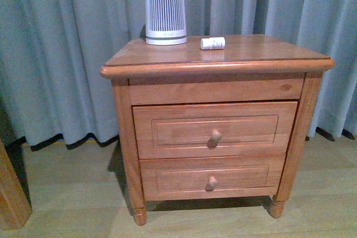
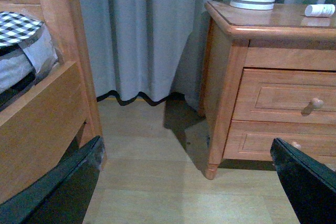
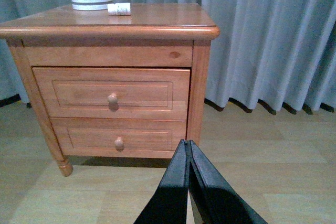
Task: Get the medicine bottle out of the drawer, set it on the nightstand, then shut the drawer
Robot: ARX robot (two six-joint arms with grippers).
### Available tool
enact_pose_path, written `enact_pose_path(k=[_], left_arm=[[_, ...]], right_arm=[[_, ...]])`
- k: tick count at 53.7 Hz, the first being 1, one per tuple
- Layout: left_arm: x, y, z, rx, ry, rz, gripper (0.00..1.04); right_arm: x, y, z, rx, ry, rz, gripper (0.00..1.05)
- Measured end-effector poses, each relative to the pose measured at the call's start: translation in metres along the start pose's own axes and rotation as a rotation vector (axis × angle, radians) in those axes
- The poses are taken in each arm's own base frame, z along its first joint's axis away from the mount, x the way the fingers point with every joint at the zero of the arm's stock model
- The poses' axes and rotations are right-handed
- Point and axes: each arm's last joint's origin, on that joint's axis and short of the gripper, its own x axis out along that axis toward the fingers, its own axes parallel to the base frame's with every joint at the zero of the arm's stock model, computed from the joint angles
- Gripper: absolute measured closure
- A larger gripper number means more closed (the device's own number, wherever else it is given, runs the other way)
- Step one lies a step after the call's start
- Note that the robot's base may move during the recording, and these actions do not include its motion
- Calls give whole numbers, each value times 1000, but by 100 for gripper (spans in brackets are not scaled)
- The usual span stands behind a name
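On top of the nightstand (image 1: 251, 54) the medicine bottle (image 1: 212, 43) lies on its side, at about three o'clock from the ribbed white device (image 1: 165, 8) and just beside it. The drawer (image 1: 215, 129) looks pushed home, or very nearly: in the right wrist view its front seems to sit a shade proud of the frame, though I cannot be sure. Both arms hang well back from the cabinet. The right gripper (image 3: 189, 166) has its fingers pressed together with nothing between them; the left gripper (image 2: 184, 182) stands spread wide and empty. To my eye the job is all but done; what is left, if anything, is a gentle push on the knob (image 1: 215, 136) to seat the drawer fully
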Motion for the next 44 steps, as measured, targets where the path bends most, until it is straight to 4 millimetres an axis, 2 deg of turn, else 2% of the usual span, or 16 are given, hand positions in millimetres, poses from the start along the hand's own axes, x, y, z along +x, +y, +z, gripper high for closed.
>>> enact_pose_path(k=[3, 22, 33, 44], left_arm=[[0, 0, 0, 0, 0, 0, 6], [0, 0, 0, 0, 0, 0, 6], [0, 0, 0, 0, 0, 0, 6], [0, 0, 0, 0, 0, 0, 6]], right_arm=[[0, 0, 0, -2, 0, 0, 101], [0, 0, 0, -2, 0, 0, 38], [0, 0, 0, -2, 0, 0, 5], [0, 0, 0, -2, 0, 0, 7]])
